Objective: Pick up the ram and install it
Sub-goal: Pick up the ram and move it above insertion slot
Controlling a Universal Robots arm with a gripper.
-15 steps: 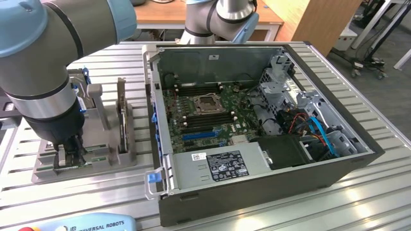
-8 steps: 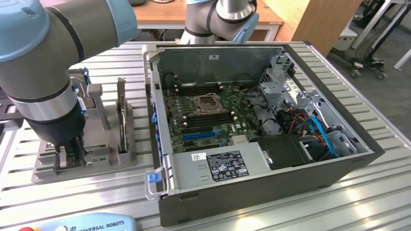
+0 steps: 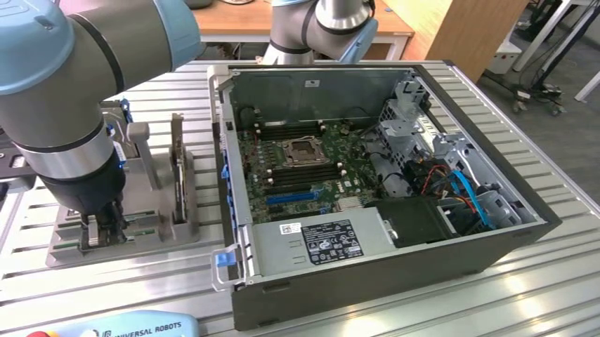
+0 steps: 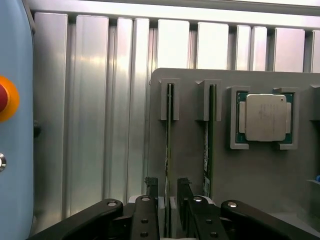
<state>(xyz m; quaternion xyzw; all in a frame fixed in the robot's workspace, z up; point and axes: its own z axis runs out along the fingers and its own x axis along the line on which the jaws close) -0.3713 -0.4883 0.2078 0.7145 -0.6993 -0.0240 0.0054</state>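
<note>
1. Grey metal slats make up the counter (image 3: 553, 281). A grey holder (image 3: 154, 228) lies on it, at the exterior view's left.
2. We see the robot arm (image 3: 66, 105) pointing straight down over that holder. Its end effector (image 3: 98, 232) is low at the holder's near end.
3. In the wrist view we see the ram (image 4: 168, 145). It is a thin green strip that stands on its edge in a slot of the holder.
4. The end effector's two black fingers (image 4: 151, 215) stand one on each side of the ram. They are partly open. We can see a small gap between each finger and the strip, so the end effector has hold of nothing.
5. A second green strip (image 4: 210, 140) stands on its edge in the next slot, just beside the ram. It has a small white label on its side.
6. A square silver chip (image 4: 265, 117) lies flat in its own pocket of the holder, on the far side of the second strip from the ram.
7. An open computer case (image 3: 375, 281) sits on the counter, to the exterior view's right of the holder. Its side is off, so we can look down at the green board (image 3: 300, 168) inside. Blue wires (image 3: 466, 195) run near one corner of the case.
8. A blue control box (image 3: 122, 326) lies on the counter near the holder. It has a red button (image 4: 2, 97) on it.
</note>
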